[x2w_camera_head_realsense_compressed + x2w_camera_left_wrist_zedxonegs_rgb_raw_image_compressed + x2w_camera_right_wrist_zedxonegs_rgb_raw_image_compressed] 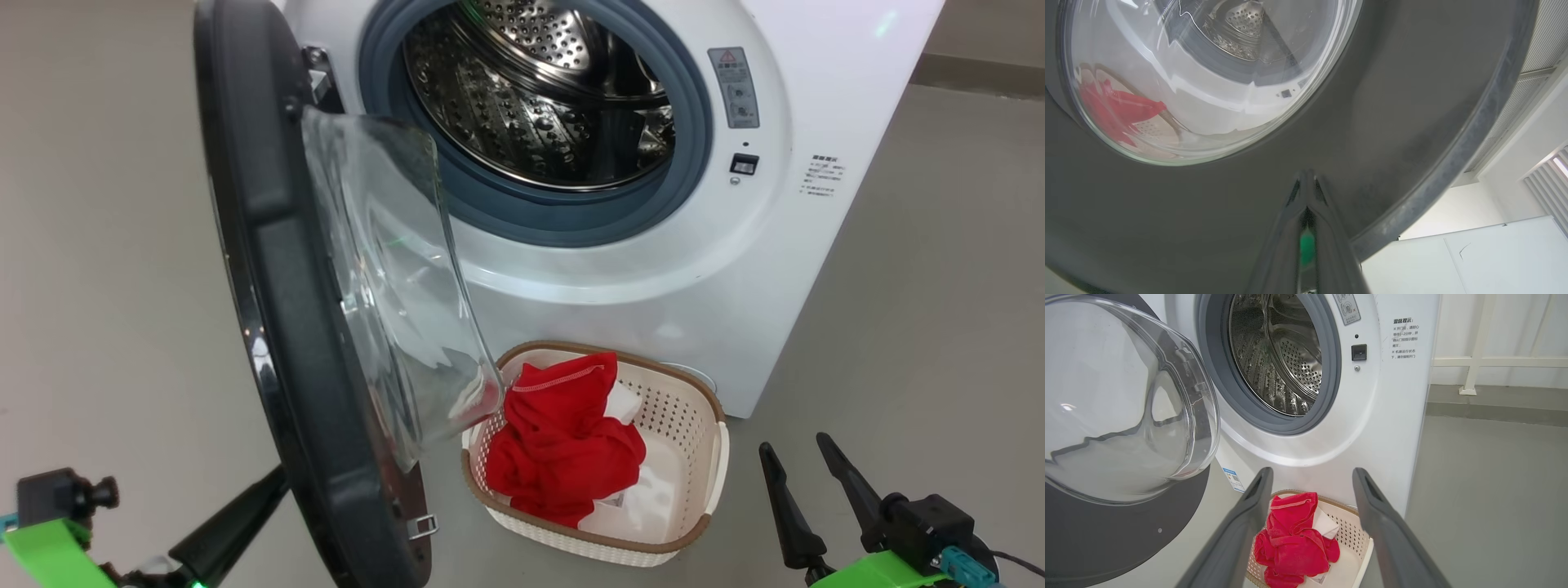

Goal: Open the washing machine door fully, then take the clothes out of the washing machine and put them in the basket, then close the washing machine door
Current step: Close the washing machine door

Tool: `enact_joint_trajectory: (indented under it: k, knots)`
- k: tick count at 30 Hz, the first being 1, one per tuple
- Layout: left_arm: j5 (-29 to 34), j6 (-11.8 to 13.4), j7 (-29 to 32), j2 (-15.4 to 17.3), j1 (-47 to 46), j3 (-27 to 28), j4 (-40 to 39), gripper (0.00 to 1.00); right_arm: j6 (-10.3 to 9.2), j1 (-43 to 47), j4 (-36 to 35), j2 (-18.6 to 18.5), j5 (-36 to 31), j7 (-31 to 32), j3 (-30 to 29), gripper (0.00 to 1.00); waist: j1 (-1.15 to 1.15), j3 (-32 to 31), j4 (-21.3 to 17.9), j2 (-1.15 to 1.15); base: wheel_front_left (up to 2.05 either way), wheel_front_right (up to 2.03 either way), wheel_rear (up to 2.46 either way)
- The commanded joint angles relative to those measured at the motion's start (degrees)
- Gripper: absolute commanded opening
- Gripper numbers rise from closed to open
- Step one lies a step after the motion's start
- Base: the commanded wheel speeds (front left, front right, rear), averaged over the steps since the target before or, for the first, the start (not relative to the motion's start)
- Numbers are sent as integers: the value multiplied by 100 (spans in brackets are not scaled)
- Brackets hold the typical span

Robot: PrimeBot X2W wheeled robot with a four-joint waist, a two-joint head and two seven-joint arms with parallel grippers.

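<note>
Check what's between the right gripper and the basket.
Nothing but bare floor separates the right gripper from the basket, shown in the head view.

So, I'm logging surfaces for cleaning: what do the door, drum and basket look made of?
Door: dark rim, probably plastic, around a clear bulging window, likely glass given its sharp reflections. Drum: shiny perforated metal, apparently steel. Basket: cream perforated plastic with brown woven-look rim.

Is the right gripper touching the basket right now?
Apart. The head view shows bare floor between the open right gripper and the basket.
</note>
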Motion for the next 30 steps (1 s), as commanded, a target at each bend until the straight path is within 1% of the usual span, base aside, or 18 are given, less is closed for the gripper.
enact_joint_trajectory:
  k: [1,7,8,15,17,23,30]
  knots:
    - [99,-33,79,58,-313,257,-172,0,2,-295,-143,-66,-66,-36,89,100,0,38,-50,0,0,0,0]
    - [277,-33,340,-237,-413,254,-304,0,2,-361,-154,-66,-75,-36,70,100,0,128,-185,0,0,0,0]
    - [277,-33,340,-237,-413,254,-304,0,2,-361,-154,-66,-75,-36,70,100,0,128,-185,0,0,0,0]
    - [441,-33,594,-520,-561,203,-389,0,2,-425,-176,-66,-82,-36,59,100,0,226,-352,0,0,0,0]
    - [522,-33,666,-606,-650,161,-356,0,2,-463,-179,-66,-75,-36,71,100,0,271,-451,0,0,0,0]
    - [672,-33,657,-776,-938,42,-250,0,2,-531,-191,-66,-53,-36,79,100,0,390,-661,0,0,0,0]
    - [869,-33,433,-915,-1444,-214,-50,0,2,-635,-229,-66,-53,-36,40,100,0,598,-931,0,0,0,0]
